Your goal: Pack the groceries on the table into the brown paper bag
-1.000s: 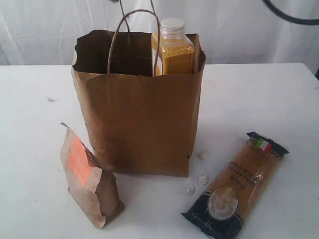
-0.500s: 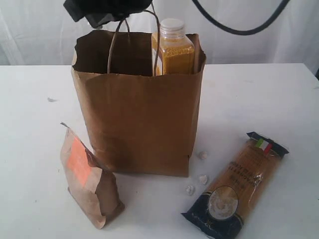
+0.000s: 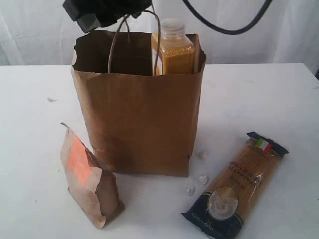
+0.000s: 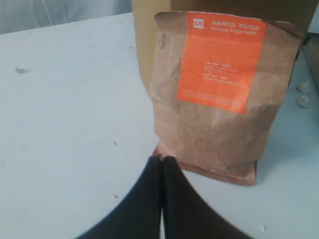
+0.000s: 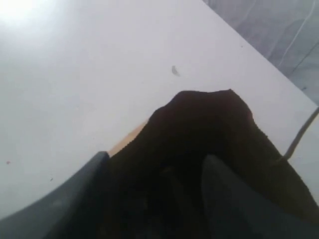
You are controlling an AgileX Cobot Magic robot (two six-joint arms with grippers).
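Upright on the plain white tabletop (image 3: 259, 94): tall brown kraft paper bag (image 3: 139, 119). Holds a white-capped bottle of yellow grains. Poised over its open mouth, black right gripper (image 5: 155, 164), jaws parted, clasping nothing visible. Low before the orange-labelled kraft pouch (image 4: 219, 94), left gripper (image 4: 161, 160), pinched closed, empty.

Backdrop: white cloth (image 3: 35, 35) hanging in soft folds behind the table (image 3: 259, 94)
Furniture: one plain white table
Light: bright, even, soft shadows

Matte black tapered fingers (image 4: 142, 204) on left pincer (image 4: 161, 160), smooth grey ones on right pincer (image 5: 157, 159), thick black cable (image 3: 227, 29).
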